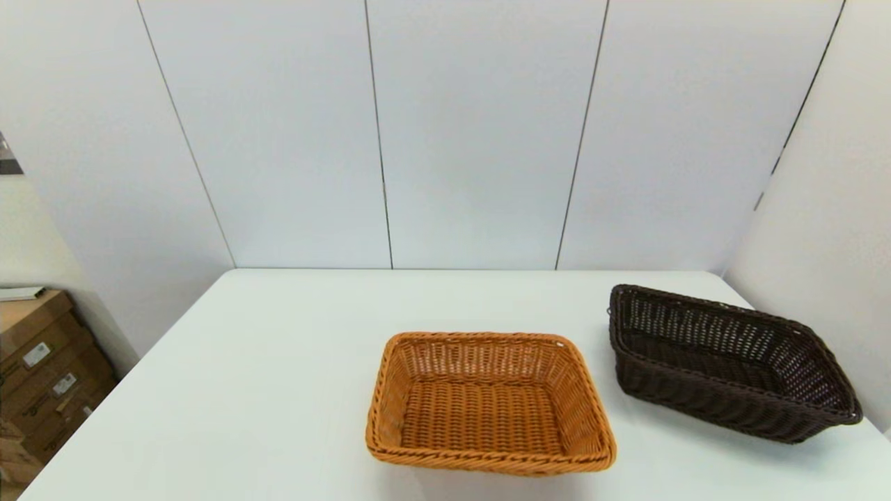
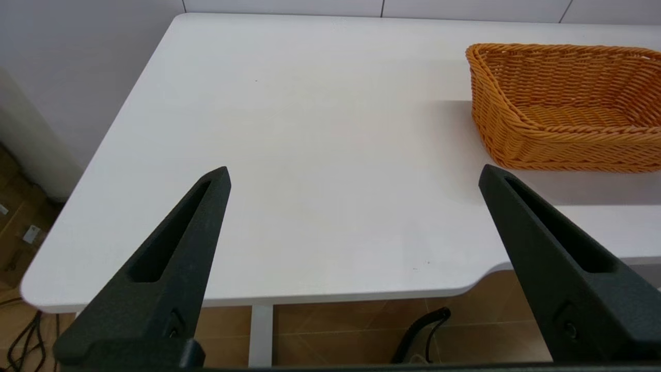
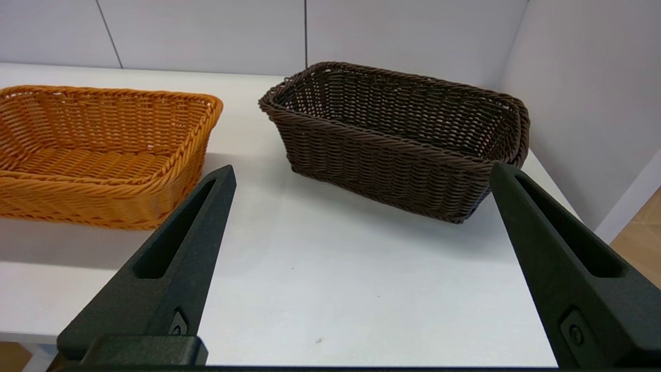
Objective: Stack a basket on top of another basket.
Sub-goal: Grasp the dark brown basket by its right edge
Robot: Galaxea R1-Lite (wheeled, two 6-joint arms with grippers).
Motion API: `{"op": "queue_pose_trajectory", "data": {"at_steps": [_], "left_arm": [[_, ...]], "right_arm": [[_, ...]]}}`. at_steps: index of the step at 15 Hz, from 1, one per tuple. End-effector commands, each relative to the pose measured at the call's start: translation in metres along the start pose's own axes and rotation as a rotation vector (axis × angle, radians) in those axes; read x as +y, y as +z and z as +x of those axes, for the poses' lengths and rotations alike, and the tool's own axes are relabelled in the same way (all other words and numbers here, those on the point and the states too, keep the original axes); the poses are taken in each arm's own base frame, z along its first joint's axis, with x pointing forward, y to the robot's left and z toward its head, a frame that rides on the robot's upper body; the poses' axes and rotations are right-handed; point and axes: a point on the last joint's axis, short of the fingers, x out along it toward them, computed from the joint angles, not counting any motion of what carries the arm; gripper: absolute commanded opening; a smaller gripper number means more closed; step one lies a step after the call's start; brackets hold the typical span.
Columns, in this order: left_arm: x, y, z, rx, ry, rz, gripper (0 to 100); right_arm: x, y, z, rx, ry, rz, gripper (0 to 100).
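Long matte-black tapered fingers (image 3: 170, 268) with slotted recesses; a small screw near each base.

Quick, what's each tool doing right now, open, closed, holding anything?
Left tool: open, empty, parked off the table's near-left edge.
Right tool: open, empty, short of the dark brown basket.

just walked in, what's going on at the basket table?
Nothing is being handled yet. The dark brown basket sits on the white table to the robot's right of the orange basket, apart from it, both upright and empty. The right claw is open, back from the table's near edge and facing the dark basket. The left claw is open too, off the table's near left edge. Stacking has not started.
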Motion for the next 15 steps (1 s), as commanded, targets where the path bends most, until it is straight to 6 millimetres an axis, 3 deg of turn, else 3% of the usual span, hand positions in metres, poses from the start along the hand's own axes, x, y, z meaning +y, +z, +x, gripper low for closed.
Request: {"op": "queue_pose_trajectory", "data": {"at_steps": [1, 7, 11, 15], "left_arm": [[0.001, -0.004, 0.009, -0.050, -0.007, -0.006, 100], [0.003, -0.008, 0.018, -0.134, 0.029, 0.009, 100], [0.006, -0.018, 0.023, -0.101, 0.106, 0.103, 100], [0.006, -0.017, 0.023, -0.122, 0.103, 0.092, 100]], "right_arm": [[0.000, 0.000, 0.000, 0.001, 0.000, -0.001, 100], [0.000, 0.000, 0.000, 0.001, 0.000, 0.000, 100], [0.000, 0.000, 0.000, 0.001, 0.001, -0.001, 100], [0.000, 0.000, 0.000, 0.001, 0.000, 0.000, 100]]}}
